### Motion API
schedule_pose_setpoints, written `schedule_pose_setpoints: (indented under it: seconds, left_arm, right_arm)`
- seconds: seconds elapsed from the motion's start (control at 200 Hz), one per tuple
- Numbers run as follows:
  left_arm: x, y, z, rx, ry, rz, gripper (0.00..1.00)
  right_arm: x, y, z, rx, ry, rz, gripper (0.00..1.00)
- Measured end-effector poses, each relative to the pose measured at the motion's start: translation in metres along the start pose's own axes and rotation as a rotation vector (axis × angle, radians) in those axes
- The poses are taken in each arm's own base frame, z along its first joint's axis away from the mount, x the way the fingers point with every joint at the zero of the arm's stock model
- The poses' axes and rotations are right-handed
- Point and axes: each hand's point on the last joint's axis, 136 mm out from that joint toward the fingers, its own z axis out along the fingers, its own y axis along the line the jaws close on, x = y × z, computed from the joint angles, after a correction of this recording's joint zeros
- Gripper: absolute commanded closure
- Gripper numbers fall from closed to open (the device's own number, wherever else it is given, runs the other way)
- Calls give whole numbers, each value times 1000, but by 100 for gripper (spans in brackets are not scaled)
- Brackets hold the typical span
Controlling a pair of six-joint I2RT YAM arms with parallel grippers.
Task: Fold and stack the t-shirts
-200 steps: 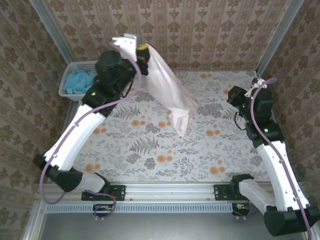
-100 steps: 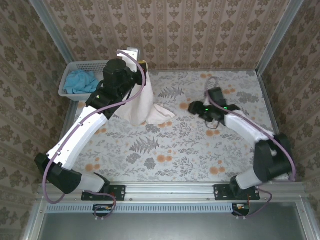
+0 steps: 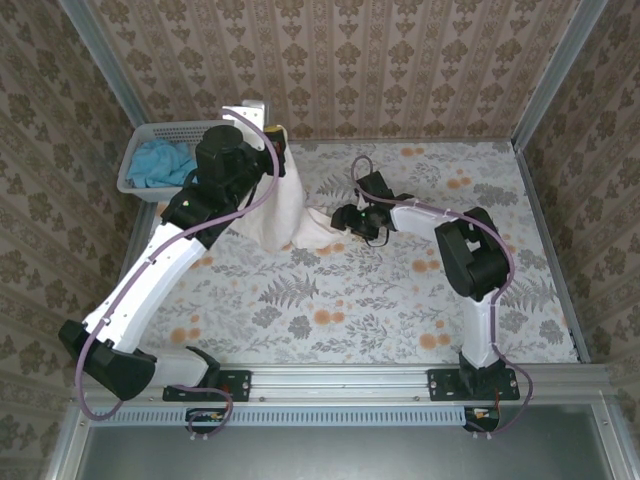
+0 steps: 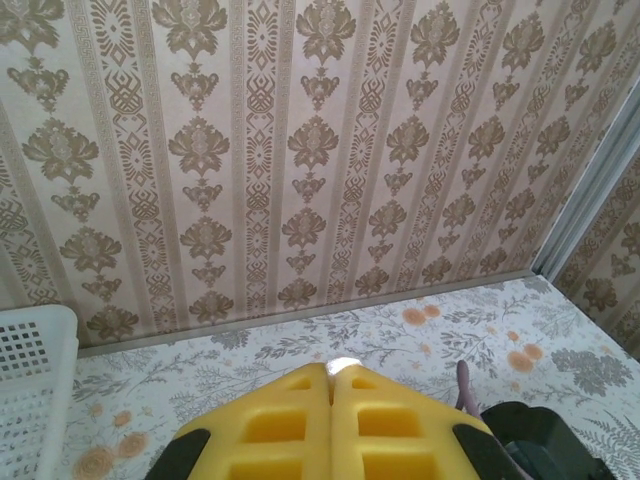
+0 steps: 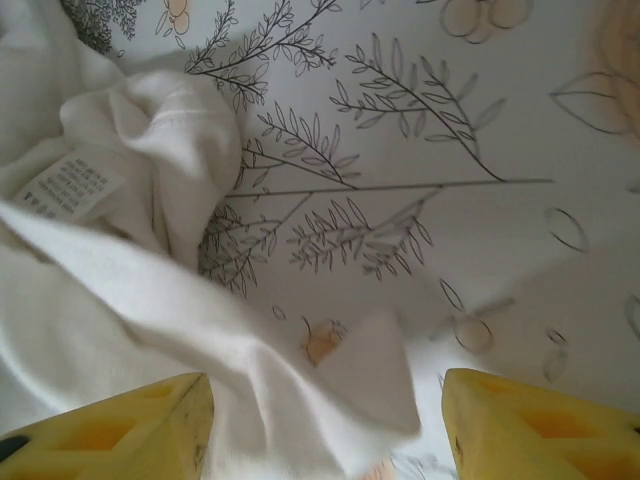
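Observation:
The cream-white t-shirt (image 3: 285,205) hangs from my left gripper (image 3: 278,130), which is raised near the back wall. Its lower part is bunched on the table. In the left wrist view the yellow fingers (image 4: 400,420) are pressed together with a sliver of white cloth (image 4: 343,364) at their tips. My right gripper (image 3: 345,218) is low at the shirt's right edge. Its yellow fingers (image 5: 130,430) stand apart, with a corner of the cloth (image 5: 370,385) lying between them and a care label (image 5: 70,185) further left. The sky-blue t-shirt (image 3: 160,160) lies crumpled in the basket.
A white perforated basket (image 3: 150,132) stands at the back left corner; its rim (image 4: 25,345) also shows in the left wrist view. The floral-covered table (image 3: 400,300) is bounded by patterned walls behind and on both sides.
The left arm has lowered the cream-white shirt until its lower part rests on the table. The right arm swung from the far right across to the shirt's edge, and its fingers opened.

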Motion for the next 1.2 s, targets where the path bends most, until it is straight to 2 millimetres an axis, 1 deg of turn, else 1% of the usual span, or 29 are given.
schedule_pose_setpoints:
  seconds: [0.02,0.07,0.09,0.14,0.21,0.27,0.335,0.395,0.435,0.45,0.46,0.51,0.525,0.535,0.54,0.555,0.565,0.58,0.59,0.62,0.66,0.71,0.785,0.885,0.955,1.0,1.035,1.105,1.2]
  left_arm:
    - [0,0,0,-1,0,0,100]
    - [0,1,0,-4,0,0,100]
    - [0,1,0,-4,0,0,100]
    - [0,1,0,-4,1,0,100]
    - [0,2,0,-7,1,0,100]
    - [0,4,0,-13,1,-5,100]
    - [0,10,1,-26,3,-9,100]
    - [-1,17,1,-43,3,-11,100]
    - [-2,21,1,-55,-1,-13,100]
    - [-3,23,0,-60,-6,-13,100]
    - [-4,24,0,-63,-8,-14,100]
    - [-9,29,-4,-77,-22,-17,100]
    - [-11,31,-5,-84,-29,-18,100]
    - [-12,32,-6,-86,-32,-19,100]
    - [-13,32,-8,-87,-35,-19,100]
    - [-16,34,-10,-90,-44,-21,100]
    - [-18,35,-12,-92,-49,-22,100]
    - [-21,35,-15,-94,-59,-23,100]
    - [-24,37,-17,-97,-66,-25,100]
    - [-31,39,-25,-101,-88,-28,100]
    - [-41,41,-35,-104,-121,-33,100]
    - [-52,42,-49,-104,-156,-38,100]
    - [-69,42,-69,-99,-211,-46,100]
    - [-83,42,-86,-93,-264,-62,100]
    - [-87,44,-91,-101,-281,-80,100]
    - [-87,47,-91,-108,-282,-94,100]
    - [-85,49,-88,-116,-275,-104,100]
    - [-78,54,-78,-134,-253,-123,100]
    - [-64,66,-57,-175,-190,-148,100]
  right_arm:
    - [1,0,3,-1,7,3,56]
    - [4,0,9,0,20,9,77]
    - [4,0,11,-3,25,9,84]
    - [5,1,15,-5,34,7,93]
    - [6,0,16,0,39,5,100]
    - [5,1,13,5,34,-2,100]
    - [1,3,0,16,13,-16,100]
    - [-8,7,-25,15,-35,-22,100]
    - [-16,11,-49,3,-81,-23,100]
    - [-22,13,-63,-2,-112,-21,100]
    - [-24,13,-67,-6,-121,-21,100]
    - [-40,18,-109,-34,-212,-16,100]
    - [-47,18,-126,-42,-256,-10,100]
    - [-49,19,-132,-47,-268,-10,100]
    - [-51,19,-140,-52,-286,-8,100]
    - [-56,18,-155,-56,-323,-1,100]
    - [-58,18,-161,-60,-337,0,100]
    - [-63,18,-179,-70,-380,5,100]
    - [-65,17,-186,-72,-400,8,100]
    - [-72,15,-217,-82,-477,17,100]
    - [-77,10,-253,-87,-566,34,100]
    - [-77,8,-295,-95,-670,40,100]
    - [-67,15,-341,-119,-790,21,100]
    - [-49,16,-384,-123,-914,0,100]
    - [-40,12,-405,-108,-986,1,100]
    - [-37,8,-414,-92,-1021,5,100]
    - [-36,4,-418,-76,-1041,7,100]
    - [-38,-3,-419,-42,-1058,17,100]
    - [-46,-18,-405,26,-1028,43,100]
